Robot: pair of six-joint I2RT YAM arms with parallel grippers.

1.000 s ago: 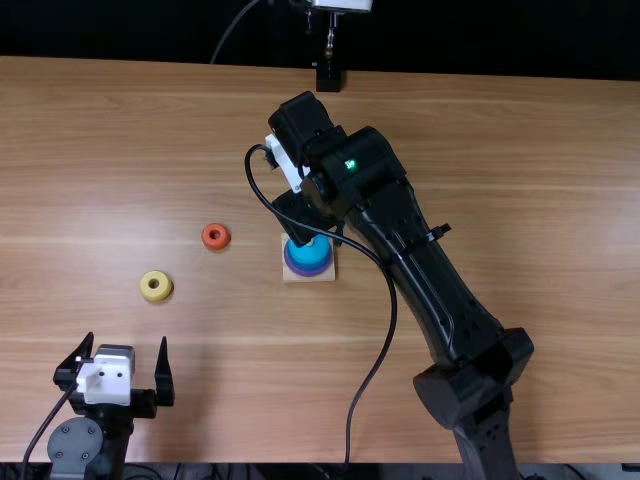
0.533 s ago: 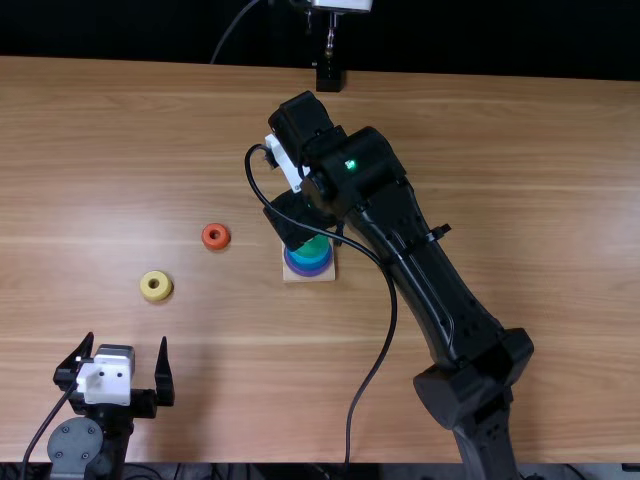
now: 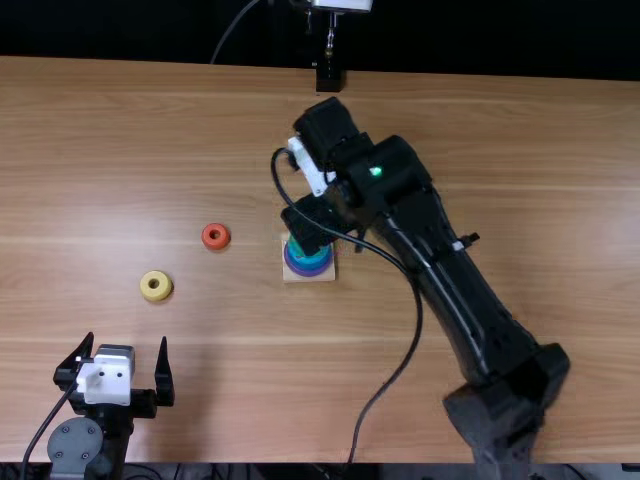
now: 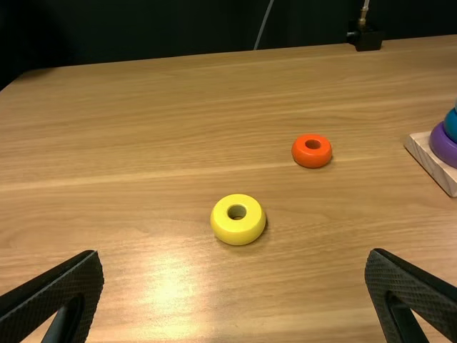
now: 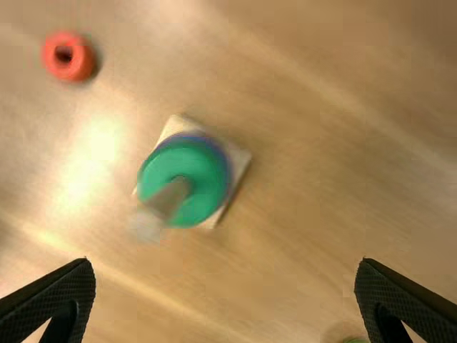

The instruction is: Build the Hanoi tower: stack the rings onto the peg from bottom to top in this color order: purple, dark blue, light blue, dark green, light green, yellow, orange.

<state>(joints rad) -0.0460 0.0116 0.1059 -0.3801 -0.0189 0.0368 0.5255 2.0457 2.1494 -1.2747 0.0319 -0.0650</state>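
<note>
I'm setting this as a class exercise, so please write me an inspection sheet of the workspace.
Surface: light brown wooden table, shiny with reflected light.
Stack: wooden base and peg; purple ring lowest, blue above, green ring on top.
Loose rings: yellow ring and orange ring flat on the table.
Unidentified: green edge by a right fingertip, too little to name.
Clutter: nothing seen.
Left gripper: open.
Right gripper: open, near the stack.
Cables: black cable bowed beside the right arm; another black cable at the left arm.
Surroundings: dark backdrop; black stand foot at the far edge.
</note>
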